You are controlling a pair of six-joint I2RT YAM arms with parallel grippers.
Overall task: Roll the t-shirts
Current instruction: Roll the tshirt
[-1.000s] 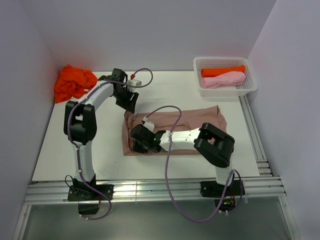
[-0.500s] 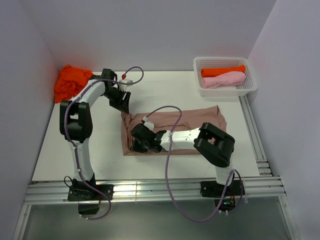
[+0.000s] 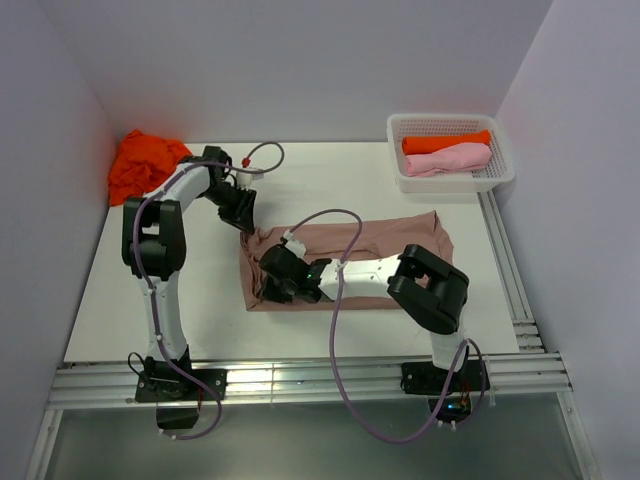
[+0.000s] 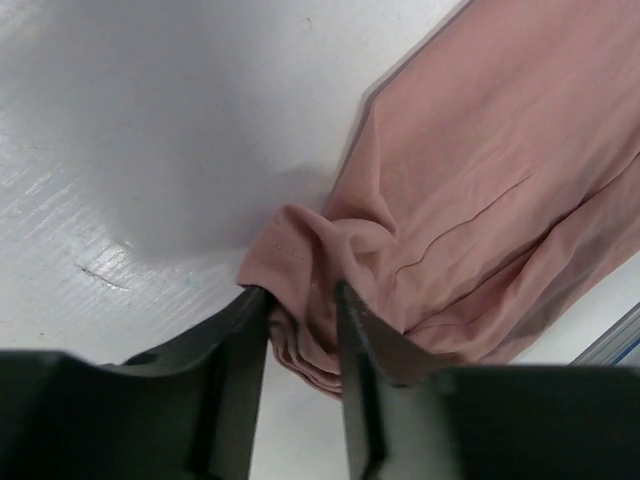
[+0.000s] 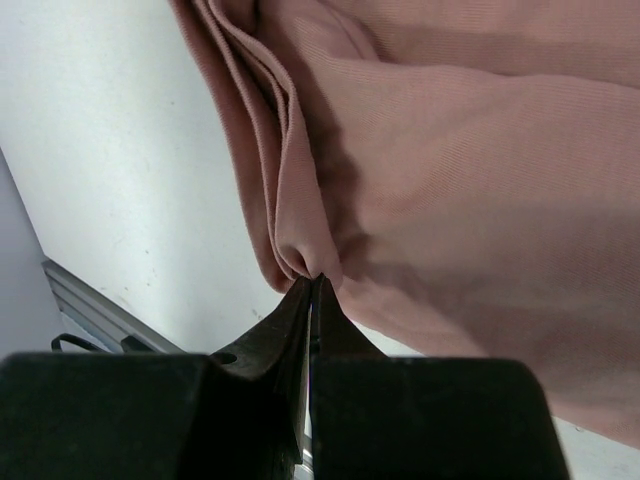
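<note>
Only my right claw grips the large dusty pinkish-brown cloth t-shirt (image 3: 385, 240) spread mid-way on the white table (image 3: 150, 290). My left claw (image 4: 300, 298) has come down since a second ago and is closing on its bunched far-left corner. My right claw (image 5: 312, 282) stays clamped on the folded near-left edge.

white mesh basket (image 3: 452, 182): far right corner | white table (image 3: 340, 175) | metal rails (image 3: 300, 385): near, right edges

**Lighting sound, close focus weak**

Overhead view bright, evenly lit; faint soft shadows on the table (image 3: 350, 185). Left wrist view: broad grey shadow, slight sheen; left gripper (image 4: 298, 300) blurred. Right gripper (image 5: 312, 285) dark, soft; pinkish-brown t-shirt (image 5: 450, 200) weave sharp.
</note>
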